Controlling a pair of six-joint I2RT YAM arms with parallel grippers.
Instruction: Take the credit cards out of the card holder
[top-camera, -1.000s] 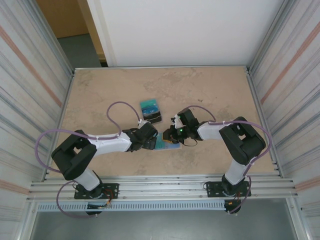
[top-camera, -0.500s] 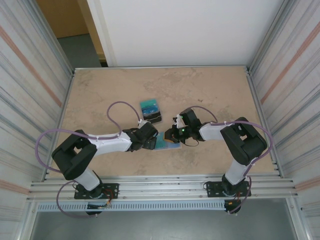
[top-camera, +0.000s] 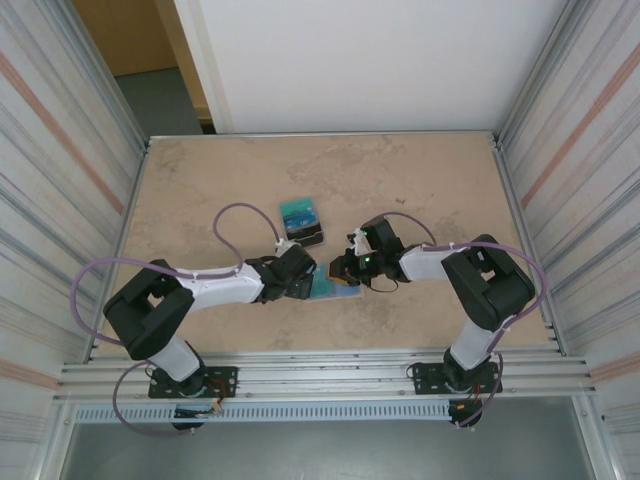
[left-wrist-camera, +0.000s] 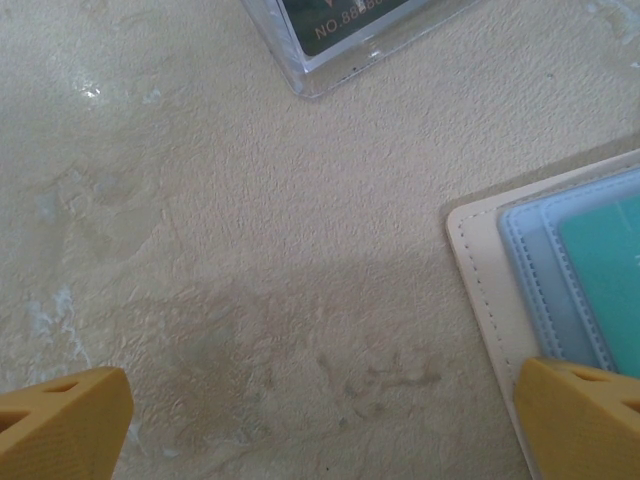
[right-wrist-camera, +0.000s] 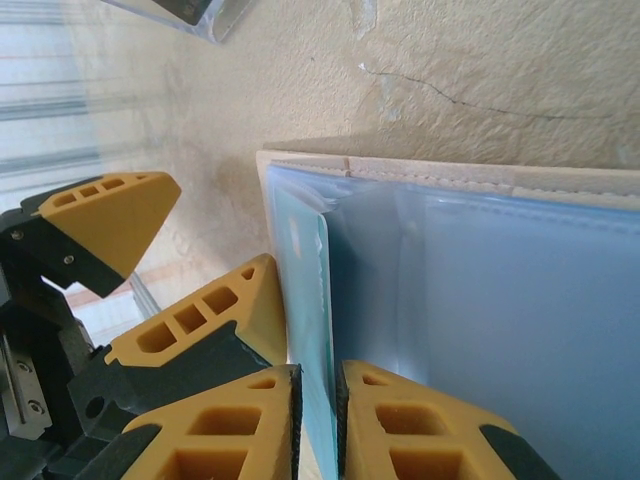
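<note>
Top external: card holder (top-camera: 326, 289) lies open on the table (top-camera: 430, 180), between left gripper (top-camera: 303, 280) and right gripper (top-camera: 343, 272), near a card stack (top-camera: 303, 222). Left wrist: left fingers spread wide, one fingertip at the holder's tan edge. Right wrist: right fingers clamped on a teal credit card (right-wrist-camera: 318, 300) at the holder's pale blue pocket.

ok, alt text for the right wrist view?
Right gripper pinches the edge of a teal card in the open holder, which is pale blue inside with a tan stitched rim. The left gripper, fingers apart, sits by the holder's end at frame left, on the beige table.
</note>
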